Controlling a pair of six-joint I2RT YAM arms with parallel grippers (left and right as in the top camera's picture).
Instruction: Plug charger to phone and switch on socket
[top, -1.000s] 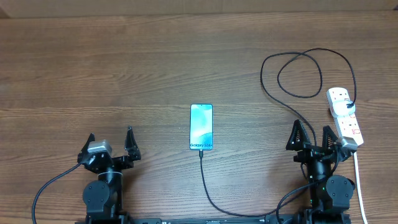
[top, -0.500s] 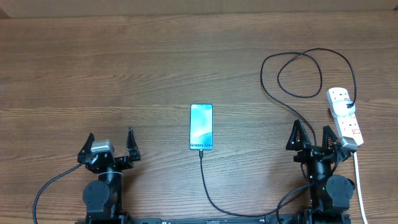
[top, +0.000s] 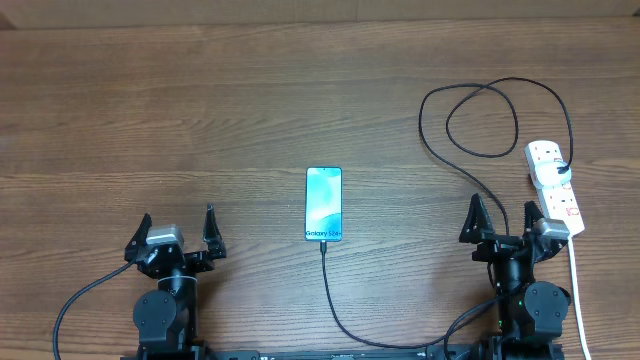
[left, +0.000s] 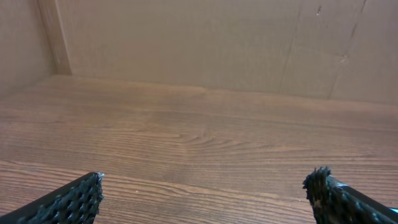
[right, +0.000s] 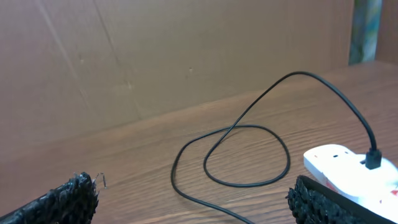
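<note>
Phone (top: 323, 204) lies flat mid-desk, screen up & lit, "Galaxy S24" end toward the robot. The charger (top: 331, 305) cable's small plug meets that near short edge and looks seated, so step 1 reads as done, tho the overhead view is too coarse to confirm it's fully in. The cable curves along the near side, loops at far right, and ends in a black plug on the socket (top: 555, 188), a white power strip by the desk's (top: 180, 100) right edge. Switch state: can't tell, red marks too small. Prob. left to do: press the socket switch. Left jaws and right jaws are both spread wide & empty, raised well above the desk near the front edge. The right jaws sit just beside the strip, the left well apart from everything.
</note>
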